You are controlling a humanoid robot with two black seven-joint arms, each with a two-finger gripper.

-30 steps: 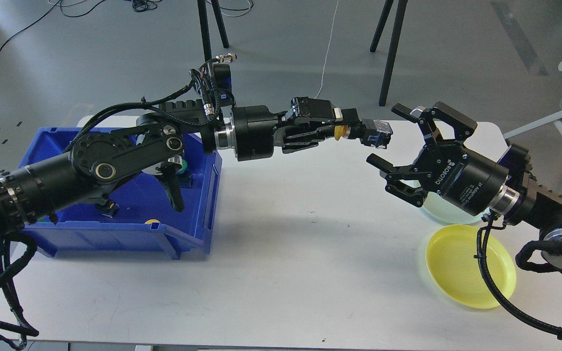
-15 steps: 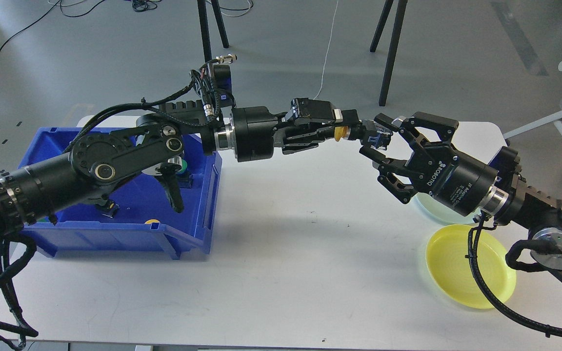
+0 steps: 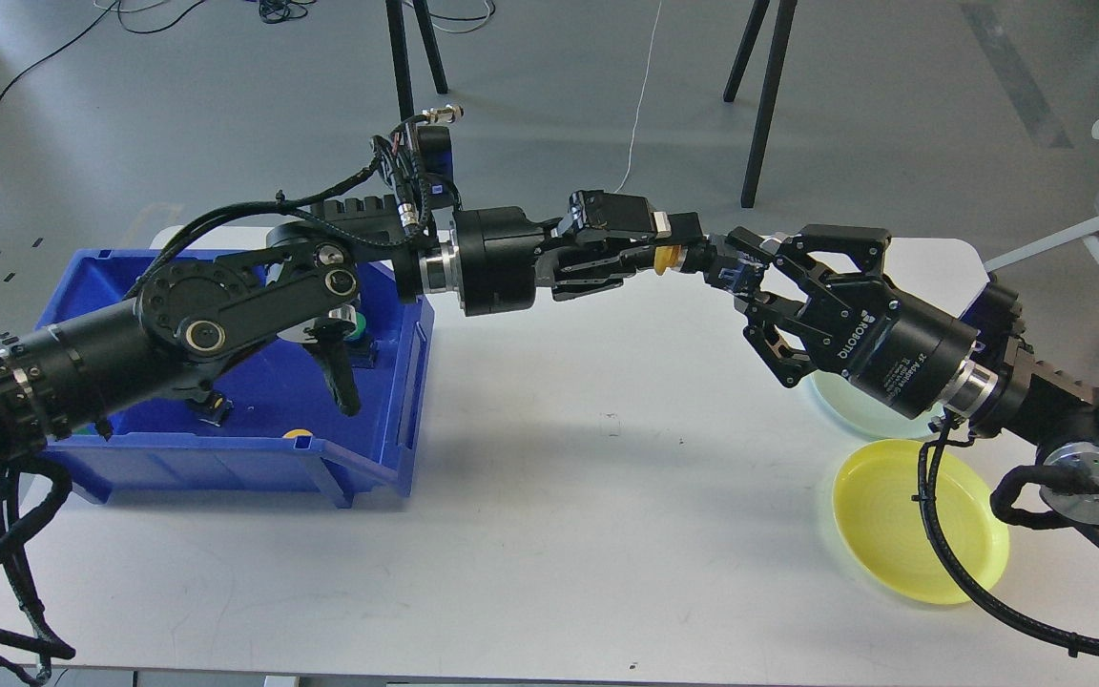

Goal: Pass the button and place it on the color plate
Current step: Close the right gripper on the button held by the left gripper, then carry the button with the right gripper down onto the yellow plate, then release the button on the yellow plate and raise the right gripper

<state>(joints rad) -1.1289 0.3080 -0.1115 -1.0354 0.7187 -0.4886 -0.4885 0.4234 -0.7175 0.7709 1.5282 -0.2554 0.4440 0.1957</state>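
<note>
My left gripper (image 3: 681,256) reaches right over the white table and is shut on a button (image 3: 667,259) with a yellow cap and a black and blue body, held in the air. My right gripper (image 3: 743,272) comes in from the right. Its fingers (image 3: 750,246) are drawn in around the blue end of the same button. The yellow plate (image 3: 883,520) lies at the front right of the table, below my right arm. A pale green plate (image 3: 840,405) lies just behind it, partly hidden by my right wrist.
A blue bin (image 3: 383,382) stands at the left of the table (image 3: 607,534) under my left arm, with more buttons in it, one green (image 3: 356,331) and one yellow (image 3: 298,434). Tripod legs and cables stand on the floor behind.
My right gripper has moved left to the button held by my left gripper, and its fingers have drawn in around the blue end. My left arm has stayed still.
</note>
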